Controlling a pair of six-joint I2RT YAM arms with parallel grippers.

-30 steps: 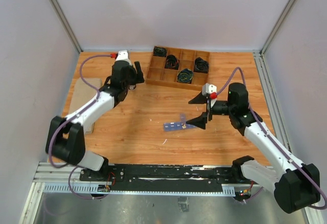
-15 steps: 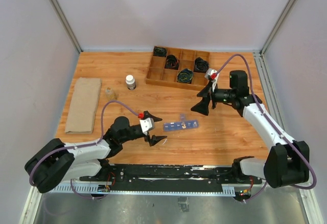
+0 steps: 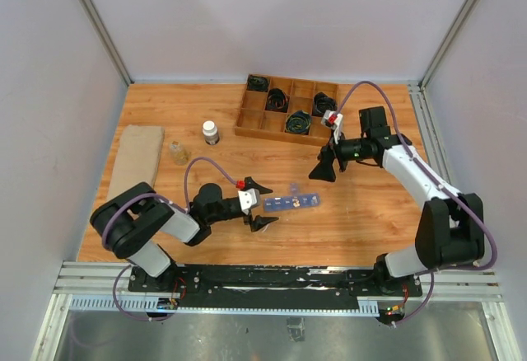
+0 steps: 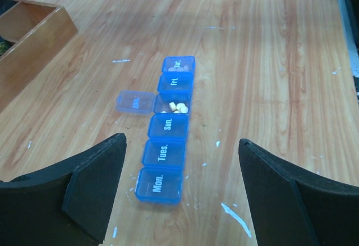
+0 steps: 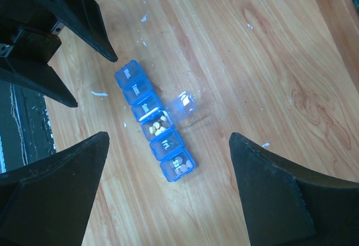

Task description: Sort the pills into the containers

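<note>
Bench (image 3: 370, 221) first: orange-brown wood, scuffed with pale flecks. Got the left fingers (image 3: 272, 204) down low near the middle of the near edge, spread wide and holding nothing, with the Mon. end of the pill organizer (image 3: 291, 203) sitting between the tips, no contact visible. Same deal with the right fingers (image 5: 168, 138): wide apart, empty, hanging above the bench on the far side of the pill organizer and looking down at it.

Next in size, a tan folded cloth (image 3: 132, 167) lying flat along the left edge. Up by the far edge, right of centre, a wooden divided tray (image 3: 263, 130) with coils of black cable (image 3: 297, 120) in several compartments.

Then the containers, meaning that slim translucent-blue pill organizer, flat on the bench and close to the middle of the near edge. Six compartments in view, reading Mon., Tues., Sun., one open, Fri., Sat. Flipped-out lid (image 4: 134, 101) lying to the side of the open one, print too blurry to read.

Small white-capped bottle (image 3: 211, 133) standing left of the tray, and a tiny clear jar (image 3: 178, 152) near it, toward the cloth.

Smallest: a few pale yellowish pills (image 4: 177, 107) inside the open compartment.
</note>
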